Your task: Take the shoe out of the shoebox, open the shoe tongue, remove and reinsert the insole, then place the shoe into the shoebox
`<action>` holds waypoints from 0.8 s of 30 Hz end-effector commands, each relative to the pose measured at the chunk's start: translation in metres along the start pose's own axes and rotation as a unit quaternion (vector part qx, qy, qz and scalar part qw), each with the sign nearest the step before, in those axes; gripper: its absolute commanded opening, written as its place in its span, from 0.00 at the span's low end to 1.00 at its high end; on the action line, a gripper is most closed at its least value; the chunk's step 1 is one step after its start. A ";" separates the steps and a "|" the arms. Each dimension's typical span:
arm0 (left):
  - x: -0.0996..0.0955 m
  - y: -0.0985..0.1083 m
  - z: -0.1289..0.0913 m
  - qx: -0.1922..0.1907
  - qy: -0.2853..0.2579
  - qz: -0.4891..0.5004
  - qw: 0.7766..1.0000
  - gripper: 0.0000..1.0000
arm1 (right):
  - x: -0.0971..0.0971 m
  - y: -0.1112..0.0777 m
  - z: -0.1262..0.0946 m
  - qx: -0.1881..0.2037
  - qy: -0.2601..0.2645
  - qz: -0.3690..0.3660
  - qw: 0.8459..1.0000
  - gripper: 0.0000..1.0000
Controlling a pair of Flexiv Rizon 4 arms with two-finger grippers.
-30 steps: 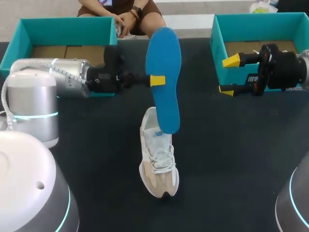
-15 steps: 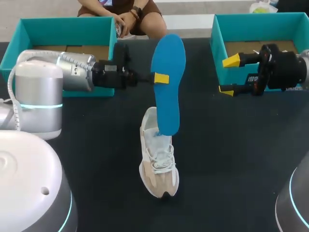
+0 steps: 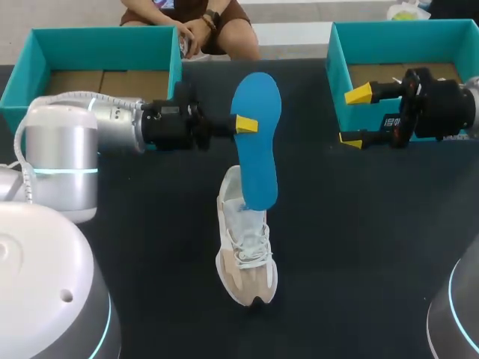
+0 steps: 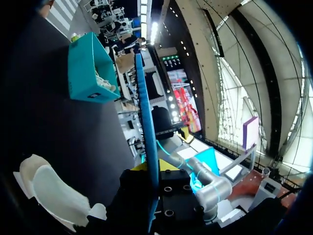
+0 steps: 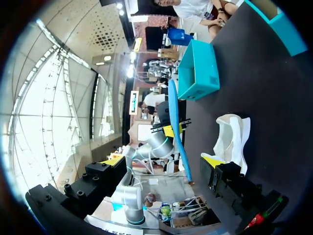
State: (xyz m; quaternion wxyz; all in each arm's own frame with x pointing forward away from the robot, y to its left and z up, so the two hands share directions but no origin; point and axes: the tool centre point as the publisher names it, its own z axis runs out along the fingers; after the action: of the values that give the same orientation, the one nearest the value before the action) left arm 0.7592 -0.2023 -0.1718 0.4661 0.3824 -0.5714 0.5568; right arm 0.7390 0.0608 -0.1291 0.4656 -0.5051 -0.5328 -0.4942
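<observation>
Left hand (image 3: pixel 243 124): closed on the blue insole (image 3: pixel 257 157), gripping its left edge nearer the far end. In the left wrist view we see the insole edge-on between the fingers.

Insole: held up off the desk (image 3: pixel 359 239), long axis running away from us. Its near end is over the heel opening of the shoe (image 3: pixel 245 262) (whether it touches the shoe, we cannot tell).

Shoe: white and beige, laced, resting on the desk about midway between our arms, toe toward us, outside both boxes.

Right hand (image 3: pixel 355 116): fingers wide apart, holding nothing. It is at the near left corner of the right shoebox (image 3: pixel 404 30), well apart from the shoe.

Left shoebox (image 3: pixel 97 37): teal, open, at the far left of the desk, just behind our left arm.
</observation>
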 end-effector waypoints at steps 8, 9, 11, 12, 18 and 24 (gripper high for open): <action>-0.012 -0.006 0.000 -0.002 0.013 -0.046 0.999 0.00 | -0.001 0.000 0.001 -0.001 -0.001 0.000 1.000 1.00; -0.012 -0.006 0.000 -0.001 0.013 -0.047 0.999 0.00 | -0.001 0.000 0.001 -0.001 -0.001 0.000 1.000 1.00; -0.012 -0.007 0.001 0.000 0.014 -0.048 0.999 0.00 | 0.001 -0.001 0.003 0.004 -0.026 -0.011 1.000 1.00; -0.012 -0.007 0.001 0.000 0.014 -0.049 0.999 0.00 | 0.002 -0.001 0.004 0.005 -0.038 -0.011 0.999 1.00; -0.012 -0.008 0.001 -0.001 0.012 -0.049 0.999 0.00 | 0.009 -0.007 0.013 -0.003 -0.134 -0.053 0.990 1.00; -0.012 -0.008 0.001 -0.001 0.012 -0.049 0.999 0.00 | 0.014 -0.016 0.027 -0.016 -0.219 -0.085 0.972 1.00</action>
State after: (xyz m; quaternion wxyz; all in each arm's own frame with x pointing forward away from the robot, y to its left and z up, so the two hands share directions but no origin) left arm 0.7701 -0.2051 -0.1807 0.5004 0.4017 -0.5469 0.5377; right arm 0.7338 0.0820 -0.1267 0.3442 -0.5224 -0.6344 -0.4540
